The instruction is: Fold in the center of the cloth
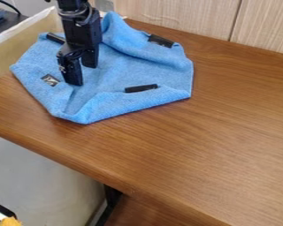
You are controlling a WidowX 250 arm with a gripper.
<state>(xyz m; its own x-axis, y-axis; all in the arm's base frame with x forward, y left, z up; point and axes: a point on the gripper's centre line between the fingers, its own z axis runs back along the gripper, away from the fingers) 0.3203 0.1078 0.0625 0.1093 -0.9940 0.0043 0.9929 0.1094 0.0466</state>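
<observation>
Wooden tabletop carries the blue cloth. Your gripper has its fingers apart, the cloth's middle just beside it.

The black arm comes down steeply over the blue cloth, its hand pointing down at the cloth, two fingers apart.

Probable lab, exact room type uncertain, black robot arm over wood-grain table, pale wood-grain panelling behind
</observation>
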